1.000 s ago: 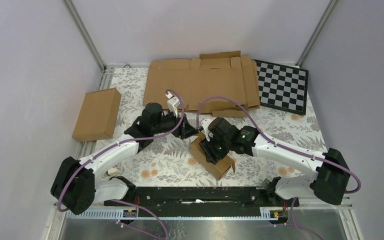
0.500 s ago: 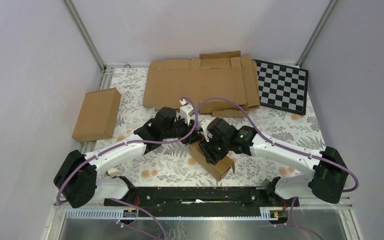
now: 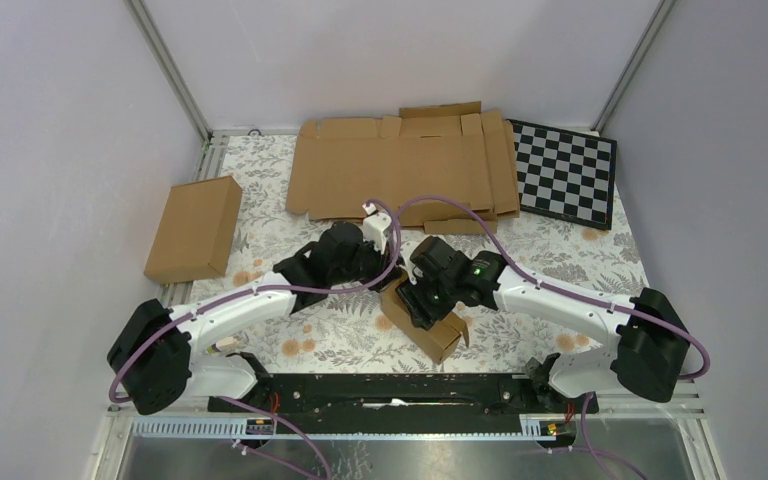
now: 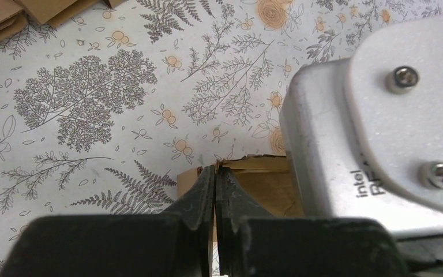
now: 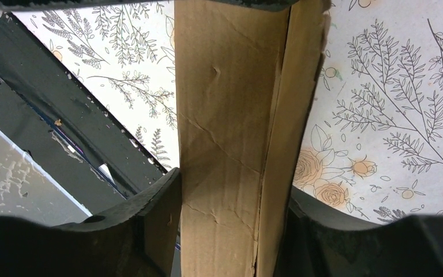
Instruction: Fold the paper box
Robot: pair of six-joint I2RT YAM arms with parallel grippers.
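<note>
The right gripper [image 5: 233,193] pinches the rough, brown paper box [image 3: 438,332]. The low, outstretched left gripper [image 4: 216,173] is pressed together at the box's edge.

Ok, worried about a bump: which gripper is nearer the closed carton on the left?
Left. The left gripper sits right of the carton, at the paper box's edge; the right gripper is farther right, gripping that box.

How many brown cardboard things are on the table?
3: the paper box at the centre, a closed carton at the left, flat sheets at the back, which may be several stacked.
</note>
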